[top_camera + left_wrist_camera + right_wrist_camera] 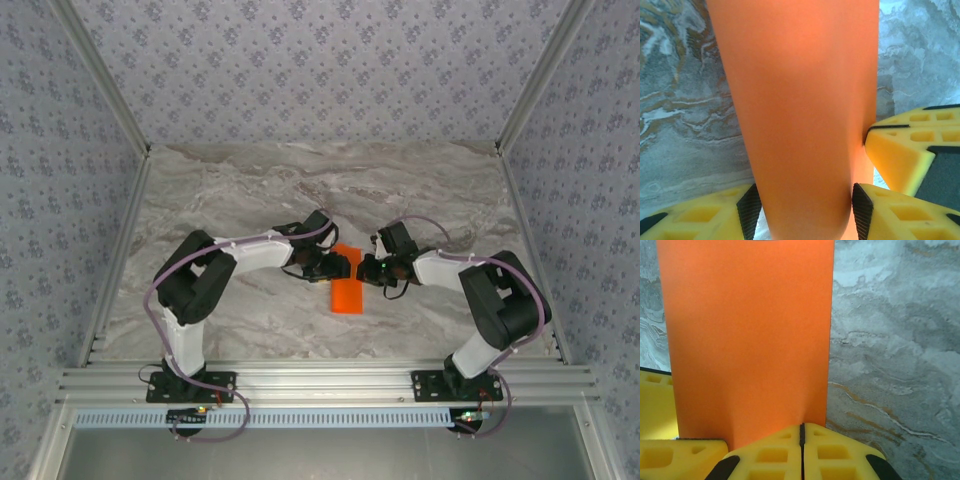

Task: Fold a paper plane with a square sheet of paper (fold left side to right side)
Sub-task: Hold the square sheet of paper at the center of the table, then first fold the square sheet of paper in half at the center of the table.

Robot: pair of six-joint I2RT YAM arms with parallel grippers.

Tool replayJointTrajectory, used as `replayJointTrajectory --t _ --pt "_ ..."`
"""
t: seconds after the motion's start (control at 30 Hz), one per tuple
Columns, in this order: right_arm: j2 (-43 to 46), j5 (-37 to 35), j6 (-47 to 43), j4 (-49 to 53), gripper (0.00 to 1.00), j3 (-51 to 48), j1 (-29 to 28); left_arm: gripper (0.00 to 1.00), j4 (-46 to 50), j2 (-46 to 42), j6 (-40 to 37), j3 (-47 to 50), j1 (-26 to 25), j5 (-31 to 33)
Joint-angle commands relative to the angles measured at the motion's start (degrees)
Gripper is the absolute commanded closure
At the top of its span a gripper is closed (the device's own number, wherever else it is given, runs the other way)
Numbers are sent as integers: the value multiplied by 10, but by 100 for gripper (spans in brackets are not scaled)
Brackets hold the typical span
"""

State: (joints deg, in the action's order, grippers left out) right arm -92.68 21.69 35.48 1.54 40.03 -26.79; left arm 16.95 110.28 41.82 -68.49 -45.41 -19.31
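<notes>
— Surface (250, 190) first: smooth, flat, grey-white veined stone, and wide. What sits on it?

— Two white-and-black arms, the left arm (210, 275) and the right arm (495, 290), both bent inward so their tips meet near the middle. Between those tips is the thin bright orange paper sheet (348, 297), matte and plain, its near end reaching toward the bases. From above I cannot tell how much of it rests on the surface.

— Which step is this, would you say?

— The left-to-right fold, I judge, and only partway through. From the right wrist the sheet reads as a tall strip with straight edges. From the left wrist it bows into a soft rounded hump, so no sharp crease is set.

— And the grippers?

— The left gripper (338, 266) has the sheet between its open fingers. Its black pads (751, 207) stand apart and sit loosely at both flanks. The right gripper (801, 432) is clenched, its yellow fingers with moulded pockets meeting with no gap. The sheet's lower edge runs into that seam, so I take it as pinching the paper.

— What does the next move call for?

— Probably bringing the edges flush, laying the paper flat, then pressing along the bend to sharpen it. Paper this thin will likely buckle or skew if one side pulls harder.
</notes>
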Motion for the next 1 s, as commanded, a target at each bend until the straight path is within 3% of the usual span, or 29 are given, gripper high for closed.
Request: replayJointTrajectory --t 0.0,0.37,0.63,0.97 --pt "-24 -23 -9 45 95 0 -4 44 57 -25 -17 8 -1 48" --pt "-30 -32 -17 64 95 3 -5 42 57 -97 -24 11 0 50" --pt "-33 -33 -19 65 95 5 -6 62 -53 -75 6 28 -2 -72" --pt "-35 -36 -21 73 95 11 -8 68 -66 -37 7 32 -3 -86"
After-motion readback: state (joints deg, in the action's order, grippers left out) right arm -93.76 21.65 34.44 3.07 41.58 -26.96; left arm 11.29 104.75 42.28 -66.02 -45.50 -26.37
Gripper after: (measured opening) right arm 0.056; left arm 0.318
